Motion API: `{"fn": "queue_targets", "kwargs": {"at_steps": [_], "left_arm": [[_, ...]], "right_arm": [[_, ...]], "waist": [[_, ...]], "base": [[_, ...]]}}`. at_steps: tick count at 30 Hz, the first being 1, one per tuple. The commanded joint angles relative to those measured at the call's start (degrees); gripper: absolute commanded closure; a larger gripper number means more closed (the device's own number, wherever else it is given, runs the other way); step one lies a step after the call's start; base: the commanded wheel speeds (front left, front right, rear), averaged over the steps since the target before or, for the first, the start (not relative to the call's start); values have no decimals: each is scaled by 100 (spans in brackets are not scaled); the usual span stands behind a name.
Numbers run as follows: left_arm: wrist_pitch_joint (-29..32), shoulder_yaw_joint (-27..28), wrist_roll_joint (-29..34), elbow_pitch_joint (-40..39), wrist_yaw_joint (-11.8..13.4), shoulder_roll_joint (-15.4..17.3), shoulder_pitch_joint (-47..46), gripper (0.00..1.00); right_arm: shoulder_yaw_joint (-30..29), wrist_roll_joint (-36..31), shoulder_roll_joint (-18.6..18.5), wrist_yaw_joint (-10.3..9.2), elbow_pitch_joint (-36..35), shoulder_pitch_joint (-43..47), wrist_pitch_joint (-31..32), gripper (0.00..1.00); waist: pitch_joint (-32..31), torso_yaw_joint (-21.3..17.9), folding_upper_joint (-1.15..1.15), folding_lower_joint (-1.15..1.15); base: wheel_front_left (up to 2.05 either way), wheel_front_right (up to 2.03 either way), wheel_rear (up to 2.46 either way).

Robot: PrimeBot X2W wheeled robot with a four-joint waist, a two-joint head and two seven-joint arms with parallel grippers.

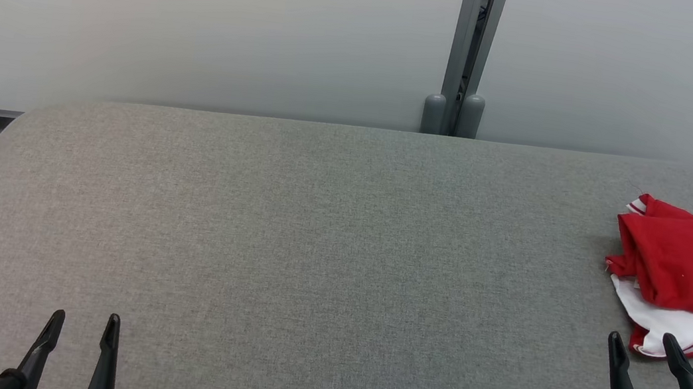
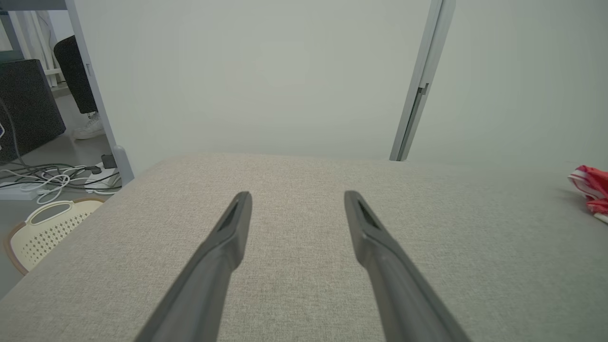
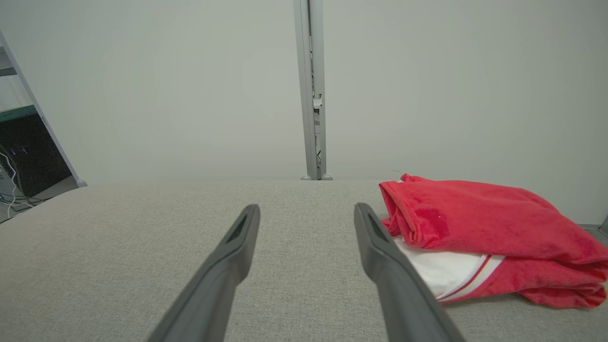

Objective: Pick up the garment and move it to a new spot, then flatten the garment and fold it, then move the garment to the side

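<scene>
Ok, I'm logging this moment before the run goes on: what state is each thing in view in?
garment: rumpled, folded-over pile on the table's right side, not held.
left gripper: open, empty, over bare table.
right gripper: open, empty, at the garment's near edge.

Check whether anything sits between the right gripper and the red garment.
Nothing visible does. The right gripper, fingers open, sits just short of the garment, which lies bundled at the right of the table. Bare grey surface is all that lies between them.
</scene>
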Motion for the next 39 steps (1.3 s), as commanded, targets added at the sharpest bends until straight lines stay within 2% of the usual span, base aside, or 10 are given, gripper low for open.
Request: {"fn": "queue_targets", "kwargs": {"at_steps": [1, 39], "left_arm": [[9, 14, -26, -31, 29, 29, 58, 0], [60, -101, -63, -51, 130, 171, -93, 0]], "right_arm": [[-24, -13, -38, 0, -49, 48, 25, 0], [-66, -5, -37, 0, -147, 76, 86, 0]], "waist": [[4, -11, 0, 0], [77, -91, 0, 0]], "base": [[0, 0, 0], [0, 0, 0]]}}
